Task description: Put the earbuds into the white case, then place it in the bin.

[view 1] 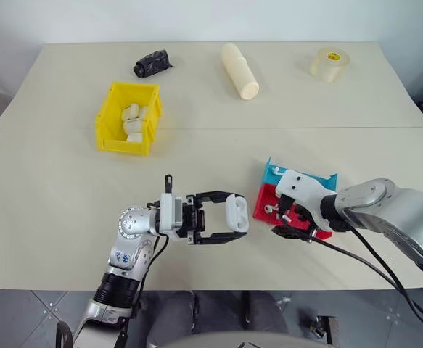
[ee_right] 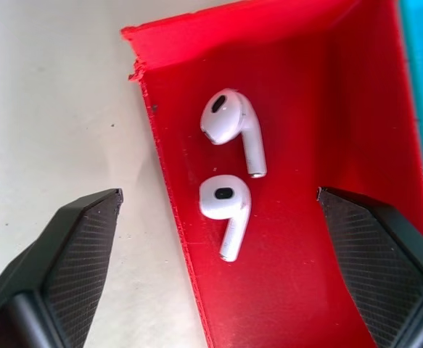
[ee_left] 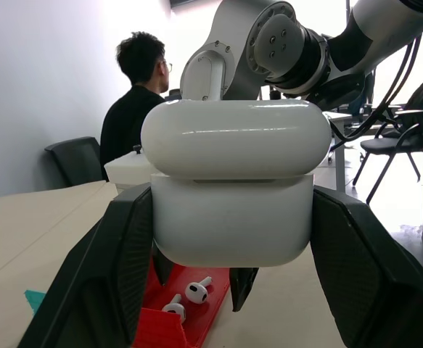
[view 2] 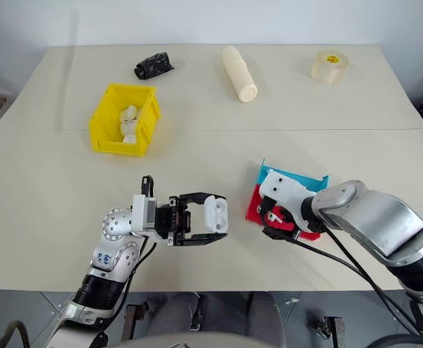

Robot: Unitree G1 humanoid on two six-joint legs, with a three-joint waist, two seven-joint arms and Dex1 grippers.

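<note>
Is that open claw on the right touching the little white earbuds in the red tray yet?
Apart. In the right wrist view, the right gripper has its fingers spread wide, with bare red tray showing between each finger and the two earbuds.

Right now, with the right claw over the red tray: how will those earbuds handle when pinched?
The earbuds look glossy and rounded, so probably slippery between the wide-open right claw fingers. Tiny, likely very light; a nudge may skid them across the red tray. The short stems probably stop them rolling far.
</note>
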